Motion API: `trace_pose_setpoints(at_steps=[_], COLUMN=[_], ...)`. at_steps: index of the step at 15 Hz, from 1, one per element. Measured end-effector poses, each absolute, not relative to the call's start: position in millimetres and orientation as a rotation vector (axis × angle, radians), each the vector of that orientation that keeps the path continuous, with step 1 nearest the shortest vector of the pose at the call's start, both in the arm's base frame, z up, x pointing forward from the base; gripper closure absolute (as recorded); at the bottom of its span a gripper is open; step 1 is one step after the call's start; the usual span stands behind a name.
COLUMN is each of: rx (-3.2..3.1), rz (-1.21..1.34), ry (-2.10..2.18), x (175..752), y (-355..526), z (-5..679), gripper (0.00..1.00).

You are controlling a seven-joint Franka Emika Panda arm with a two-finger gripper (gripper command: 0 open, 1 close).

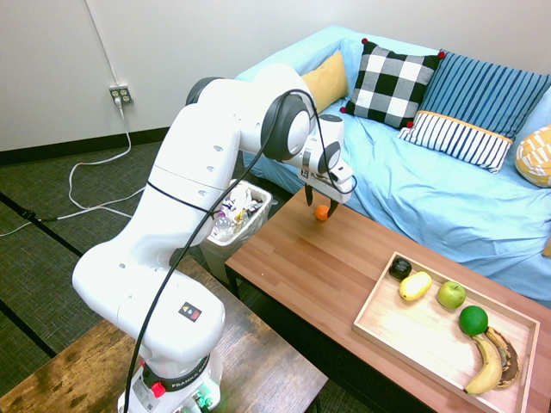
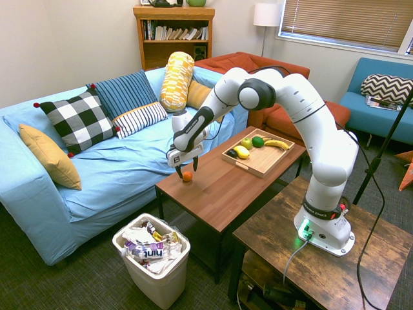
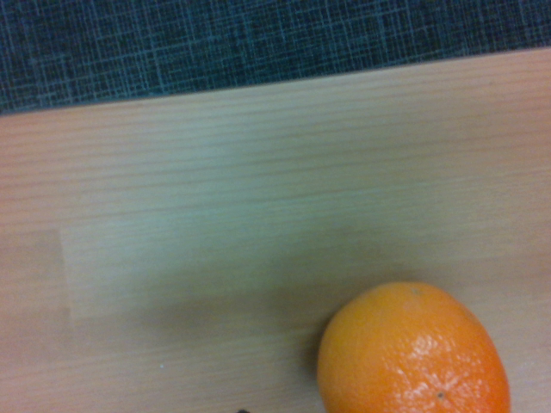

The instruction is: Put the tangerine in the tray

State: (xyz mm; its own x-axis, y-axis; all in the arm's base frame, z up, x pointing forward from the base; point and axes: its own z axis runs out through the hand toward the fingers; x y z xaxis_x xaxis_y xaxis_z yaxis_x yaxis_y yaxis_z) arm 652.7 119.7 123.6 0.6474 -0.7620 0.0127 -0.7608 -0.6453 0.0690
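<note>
The tangerine [image 1: 321, 212] [image 2: 187, 175] is a small bright-orange fruit resting on the brown coffee table [image 1: 301, 258] near its sofa-side corner. In the wrist view the tangerine [image 3: 413, 351] fills the lower part, close up. My gripper [image 1: 318, 200] [image 2: 186, 166] hangs just above the fruit, open, one dark finger on each side of it and not touching it. The light-wood tray [image 1: 383, 331] [image 2: 253, 166] lies at the other end of the table.
The tray holds a lemon [image 1: 415, 285], a green apple [image 1: 450, 294], a lime [image 1: 473, 320], a banana [image 1: 487, 366] and a dark fruit [image 1: 399, 268]. A white waste bin [image 2: 153, 261] full of wrappers stands by the table's end. The blue sofa [image 2: 116, 155] runs along the far side.
</note>
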Motion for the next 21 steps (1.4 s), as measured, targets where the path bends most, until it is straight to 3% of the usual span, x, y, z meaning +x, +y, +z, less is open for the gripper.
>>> trace_pose_setpoints(at_steps=[2,3,17,21], rx=[2.776,2.772,2.765,2.757], rz=[-0.032,-0.032,-0.040,0.013], ry=[-1.296,-1.300,-1.341,-1.392], x=[657.8,660.1,669.5,682.6], y=[117.2,116.0,114.1,87.6], z=[114.2,110.3,105.1,140.0], gripper=[0.00,1.00,1.00,1.00])
